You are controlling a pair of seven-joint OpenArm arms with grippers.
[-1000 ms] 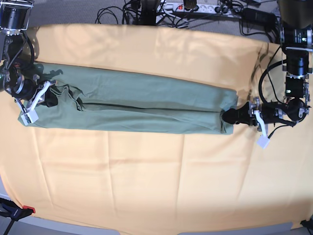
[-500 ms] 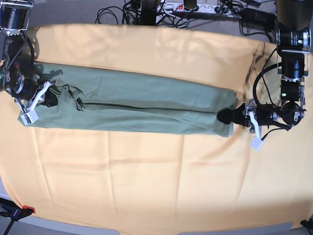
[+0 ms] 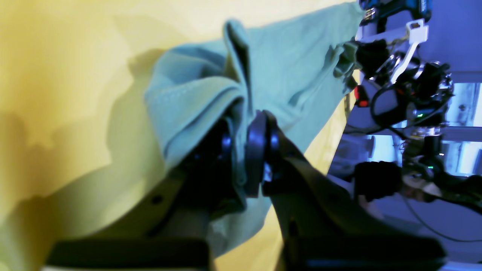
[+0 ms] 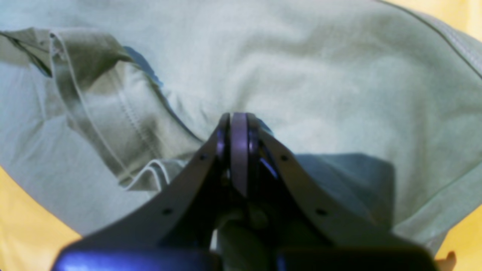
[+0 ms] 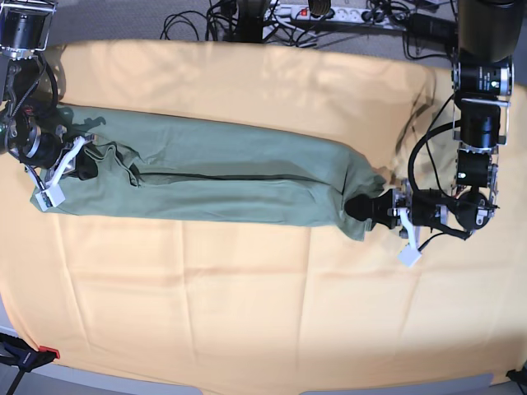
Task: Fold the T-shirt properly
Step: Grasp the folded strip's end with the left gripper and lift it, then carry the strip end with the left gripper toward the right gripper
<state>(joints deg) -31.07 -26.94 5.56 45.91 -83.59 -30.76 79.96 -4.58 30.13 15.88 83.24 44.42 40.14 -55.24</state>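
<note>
The sage-green T-shirt [image 5: 214,177] lies stretched in a long, narrow band across the yellow-orange table cloth [image 5: 247,304], already folded lengthwise, with a dark seam line running along its middle.

The left gripper [image 5: 362,209] pinches the end of the band on the base view's right. In the left wrist view its black pads [image 3: 258,150] press together on a bunched fold of green fabric [image 3: 211,101], which rises in a ridge just beyond the fingertips and drapes down on both sides of them. Cloth near this grip is gathered and creased.

The right gripper [image 5: 82,167] clamps the opposite end of the band. In the right wrist view its jaws stand closed to a thin line with fabric [image 4: 301,75] caught between them; a crumpled, stitched hem sits just left of the tips, and smooth cloth spreads ahead.

A power strip [image 5: 325,11] and cables lie beyond the far edge of the cloth.
</note>
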